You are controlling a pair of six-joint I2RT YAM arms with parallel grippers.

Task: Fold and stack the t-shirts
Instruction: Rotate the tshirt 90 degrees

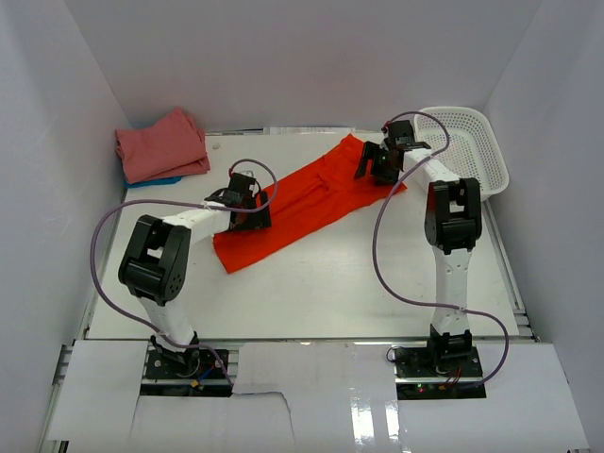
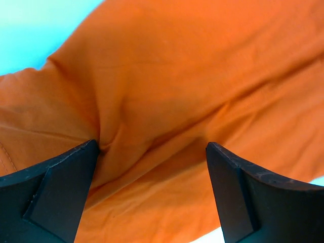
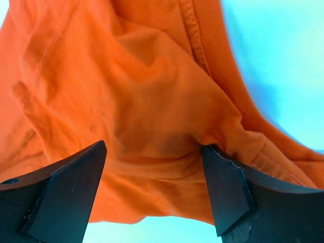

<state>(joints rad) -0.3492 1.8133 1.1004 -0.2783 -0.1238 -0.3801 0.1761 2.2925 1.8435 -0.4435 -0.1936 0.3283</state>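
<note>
Over at the far-left corner of the table there's a folded salmon-pink shirt with a sliver of blue shirt poking out underneath (I'd guess those two are already done); moving right, the left gripper is low over the near end of the big orange-red shirt, fingers wide apart with cloth humped between them, nothing pinched; the shirt lies as a long diagonal band across the middle of the table, running up toward the far right; at that far end the right gripper is down by the collar, fingers also spread and straddling a bunch of fabric; past it a white mesh basket sits in the far-right corner.

Handling-wise I'd call it thin, light and totally floppy; it won't hold a shape and will sag and drag once lifted; a pinch mid-fabric probably only catches the top layer, so the thicker neckband and the end edges look like the better places to grab, one per gripper.

Looks: bright, matte orange-red, softly wrinkled; a ribbed collar and stitched seams show in the right wrist view.
</note>
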